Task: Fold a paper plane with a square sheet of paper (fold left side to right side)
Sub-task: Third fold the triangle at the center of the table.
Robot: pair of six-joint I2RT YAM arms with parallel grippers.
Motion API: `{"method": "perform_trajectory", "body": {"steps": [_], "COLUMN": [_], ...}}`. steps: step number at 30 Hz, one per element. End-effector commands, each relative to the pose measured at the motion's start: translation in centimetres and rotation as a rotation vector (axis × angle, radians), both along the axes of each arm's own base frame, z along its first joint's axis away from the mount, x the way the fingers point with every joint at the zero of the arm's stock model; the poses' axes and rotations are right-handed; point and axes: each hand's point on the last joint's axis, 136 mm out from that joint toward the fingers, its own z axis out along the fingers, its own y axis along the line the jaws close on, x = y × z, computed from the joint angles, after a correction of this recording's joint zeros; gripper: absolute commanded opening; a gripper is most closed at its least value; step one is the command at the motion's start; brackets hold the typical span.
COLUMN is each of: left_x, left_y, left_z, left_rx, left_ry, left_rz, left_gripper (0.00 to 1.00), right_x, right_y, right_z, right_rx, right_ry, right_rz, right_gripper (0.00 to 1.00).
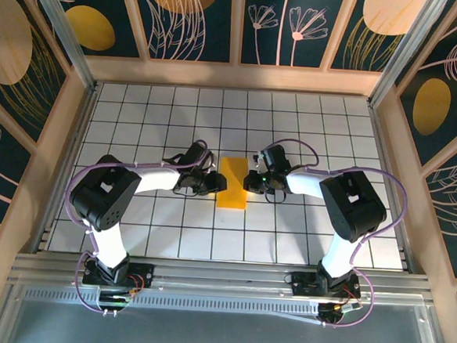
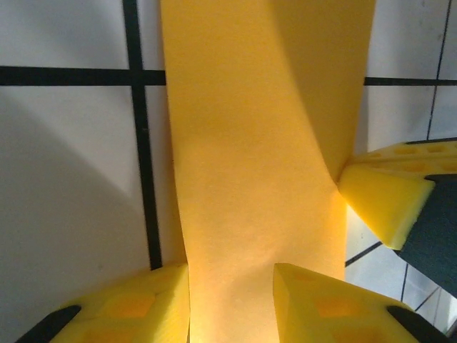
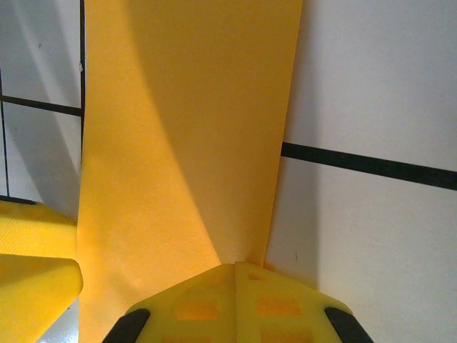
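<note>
L gripper [image 2: 230, 279] jaws parted over folded paper [image 1: 233, 182] L edge, R gripper [image 3: 235, 279] closed at R edge; it's prob. thin, floppy, light, so pinch an edge gently, no tugging.

Tabletop [image 1: 130, 235]: white square tiles divided by dark grid lines [image 2: 136, 143], surface clean, light shadowing near centre. A pale wooden frame [image 1: 235, 75] borders it at 12, 3 and 9 o'clock. Above the frame stand dark navy wall panels [image 1: 199, 28] with line-drawn leaves and flowers. A yellow oval [image 1: 89, 27] sits at 11 o'clock, another yellow oval [image 1: 431, 106] at 2 o'clock, and a pale orange disc [image 1: 392, 18] at 1 o'clock. Aluminium rail [image 1: 221, 277] runs along the 6 o'clock edge. Slanted metal uprights [image 1: 62, 26] rise at both far corners.
</note>
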Motion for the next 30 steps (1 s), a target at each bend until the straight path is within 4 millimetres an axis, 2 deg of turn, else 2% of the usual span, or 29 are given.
{"method": "perform_trajectory", "body": {"steps": [1,8,13,17,20,24,28,30], "left_x": [0.3,0.4,0.3,0.1,-0.1,-0.4,-1.0,-1.4], "left_y": [-1.0,-0.4,-0.3,-0.3,-0.5,-0.4,-0.4,-0.6], "left_z": [0.5,0.3,0.2,0.5,1.1,2.0,2.1,2.1], "left_rx": [-0.041,-0.016,-0.018,-0.033,-0.062,-0.093,-0.120,-0.134], "left_ry": [-0.005,-0.008,-0.001,0.007,0.025,0.038,0.087,0.116], "left_rz": [-0.009,0.016,0.021,0.037,0.061,0.095,0.123,0.126], "left_gripper": [0.34,0.36,0.20,0.07,0.00,0.00,0.00,0.00], "right_x": [-1.2,-1.2,-0.9,-0.2,0.7,1.0,0.0,-1.2], "right_y": [-1.6,-1.5,-1.4,-0.9,-0.5,-0.2,-0.6,-0.4], "right_z": [-2.6,-2.5,-2.0,-0.5,1.4,5.5,9.1,10.5], "right_rx": [-0.103,-0.100,-0.090,-0.059,-0.031,-0.028,-0.043,-0.050], "right_ry": [0.058,0.056,0.040,-0.014,-0.087,-0.266,-0.441,-0.523], "right_rz": [-0.006,-0.005,-0.006,-0.004,0.001,0.023,0.047,0.075], "right_gripper": [0.00,0.00,0.00,0.01,0.11,0.29,0.45,0.50]}}
